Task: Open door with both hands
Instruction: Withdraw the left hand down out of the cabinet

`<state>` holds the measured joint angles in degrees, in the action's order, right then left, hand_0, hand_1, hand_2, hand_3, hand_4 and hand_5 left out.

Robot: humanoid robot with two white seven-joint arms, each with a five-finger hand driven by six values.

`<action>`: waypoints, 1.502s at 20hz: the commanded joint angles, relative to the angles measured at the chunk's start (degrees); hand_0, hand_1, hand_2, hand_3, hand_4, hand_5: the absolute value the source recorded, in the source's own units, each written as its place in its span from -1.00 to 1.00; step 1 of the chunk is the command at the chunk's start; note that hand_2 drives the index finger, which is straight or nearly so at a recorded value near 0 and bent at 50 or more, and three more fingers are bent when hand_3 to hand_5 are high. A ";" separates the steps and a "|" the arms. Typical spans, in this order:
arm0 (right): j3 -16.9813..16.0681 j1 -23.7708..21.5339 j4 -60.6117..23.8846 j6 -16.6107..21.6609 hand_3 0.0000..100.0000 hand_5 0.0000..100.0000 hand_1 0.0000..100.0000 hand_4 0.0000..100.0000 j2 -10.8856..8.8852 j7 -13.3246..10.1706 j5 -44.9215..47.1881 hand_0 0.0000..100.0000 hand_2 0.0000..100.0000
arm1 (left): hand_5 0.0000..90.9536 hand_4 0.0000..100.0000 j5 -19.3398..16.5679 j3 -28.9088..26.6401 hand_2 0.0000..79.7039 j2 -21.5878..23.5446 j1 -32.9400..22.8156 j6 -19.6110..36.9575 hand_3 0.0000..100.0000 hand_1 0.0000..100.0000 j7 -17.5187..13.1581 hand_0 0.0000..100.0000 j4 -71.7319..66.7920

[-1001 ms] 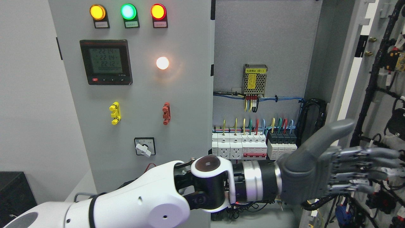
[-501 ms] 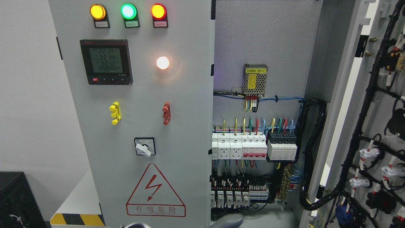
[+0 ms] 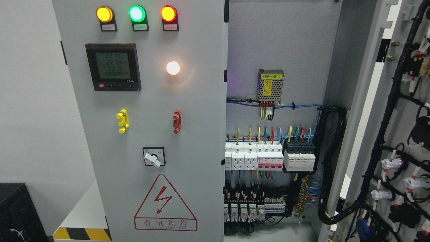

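The grey electrical cabinet shows two doors. The left door [image 3: 188,111] is shut and carries three pilot lamps, a digital meter [image 3: 113,66], a rotary switch [image 3: 154,156] and a red warning triangle [image 3: 165,203]. The right door [image 3: 399,111] stands swung wide open at the picture's right, its inner face covered with black cable harness. Between them the cabinet interior [image 3: 278,50] lies exposed, with breakers [image 3: 268,158] and coloured wires. Neither hand nor arm shows in this view.
A small power supply [image 3: 270,85] hangs on the back panel, and relays [image 3: 250,206] fill the bottom. A thick black cable bundle [image 3: 331,161] loops along the hinge side. A black box [image 3: 18,210] stands at lower left beside a yellow-black striped ledge [image 3: 82,233].
The left arm, stretched across with its open hand at the right door a second ago, has dropped out of the picture. The door stays open.
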<state>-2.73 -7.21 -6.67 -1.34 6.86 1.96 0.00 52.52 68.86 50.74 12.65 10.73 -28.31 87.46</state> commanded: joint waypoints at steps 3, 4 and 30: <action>0.00 0.00 -0.01 0.02 -1.00 -1.00 -1.00 -1.00 0.00 -0.03 0.44 -1.00 -1.00 | -1.00 -1.00 -3.48 -0.48 -1.00 -4.13 -14.40 2.45 -1.00 -1.00 0.10 -1.00 -31.25; 0.00 0.00 -0.01 0.02 -1.00 -1.00 -1.00 -1.00 0.00 -0.03 0.44 -1.00 -1.00 | -1.00 -1.00 -3.48 -0.56 -1.00 -7.12 -15.02 2.62 -1.00 -1.00 0.01 -1.00 -35.90; -0.09 -5.25 -19.11 0.20 -1.00 -1.00 -1.00 -1.00 -0.17 -0.03 0.70 -1.00 -1.00 | -1.00 -1.00 -41.53 -70.44 -1.00 -46.78 -18.63 -2.47 -1.00 -1.00 14.77 -1.00 -84.73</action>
<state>-2.77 -8.37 -9.29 -1.25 6.86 1.96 0.00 21.96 30.68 14.23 -5.35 8.33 -15.12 15.34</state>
